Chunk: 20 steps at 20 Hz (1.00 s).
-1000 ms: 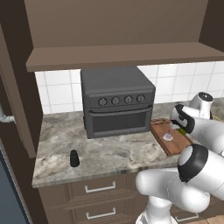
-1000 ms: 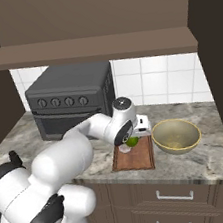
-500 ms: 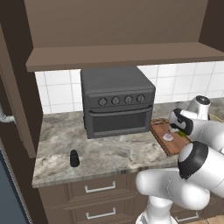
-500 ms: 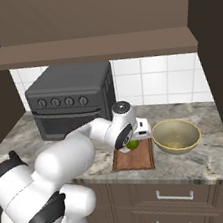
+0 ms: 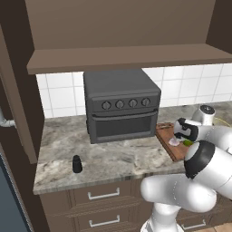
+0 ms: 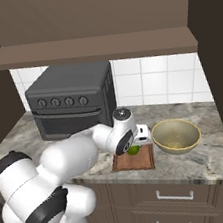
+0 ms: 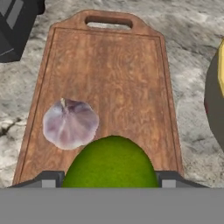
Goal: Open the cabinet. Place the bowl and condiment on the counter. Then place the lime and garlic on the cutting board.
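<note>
While the hand (image 5: 182, 137) hovers low over the board (image 5: 168, 145) in the left base view, garlic (image 5: 174, 142) already lies there and the condiment (image 5: 77, 164) stands apart on the desk (image 5: 108, 161). From the right, the bowl (image 6: 176, 135) sits beside the board, and the lime (image 6: 133, 149) is half hidden under the hand. Seen from the hand, the lime is held over the board between the fingers, still being lowered near the garlic; its lower half is cut off. Next, I judge, comes a little more lowering toward the board.

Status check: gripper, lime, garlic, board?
Gripper low over cutting board, lime between its tips, still held. Garlic on board beside lime. Bowl, shaker on counter.
</note>
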{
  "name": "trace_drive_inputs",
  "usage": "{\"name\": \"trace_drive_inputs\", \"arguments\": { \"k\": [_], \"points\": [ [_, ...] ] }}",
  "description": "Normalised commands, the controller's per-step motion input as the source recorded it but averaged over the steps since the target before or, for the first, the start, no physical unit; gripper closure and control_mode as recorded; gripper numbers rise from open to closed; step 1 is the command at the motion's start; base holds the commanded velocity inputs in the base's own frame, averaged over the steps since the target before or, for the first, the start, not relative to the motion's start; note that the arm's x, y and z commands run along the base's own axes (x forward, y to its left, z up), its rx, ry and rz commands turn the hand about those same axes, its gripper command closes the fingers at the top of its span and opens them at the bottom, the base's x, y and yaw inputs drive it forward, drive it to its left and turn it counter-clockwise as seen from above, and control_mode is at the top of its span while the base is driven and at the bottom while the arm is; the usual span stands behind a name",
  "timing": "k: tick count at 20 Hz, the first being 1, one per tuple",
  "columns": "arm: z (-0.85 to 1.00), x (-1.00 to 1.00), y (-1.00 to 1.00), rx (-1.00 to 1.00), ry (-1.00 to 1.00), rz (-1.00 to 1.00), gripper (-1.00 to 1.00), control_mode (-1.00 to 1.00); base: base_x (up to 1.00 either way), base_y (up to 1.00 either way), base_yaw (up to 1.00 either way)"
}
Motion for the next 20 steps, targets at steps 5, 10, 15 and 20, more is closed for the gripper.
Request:
{"name": "trace_drive_inputs", "arguments": {
  "k": [5,10,15,20],
  "points": [
    [-0.24,0.04,0.00,0.00,0.02,0.00,1.00,-1.00,0.00,0.00,0.00],
    [-0.16,0.06,0.00,0.00,0.00,0.00,1.00,-1.00,0.00,0.00,0.00],
    [-0.12,0.02,0.00,0.00,0.00,0.00,1.00,-1.00,0.00,0.00,0.00],
    [-0.04,0.01,0.00,0.00,0.00,0.00,1.00,-1.00,0.00,0.00,0.00]
  ]
}}
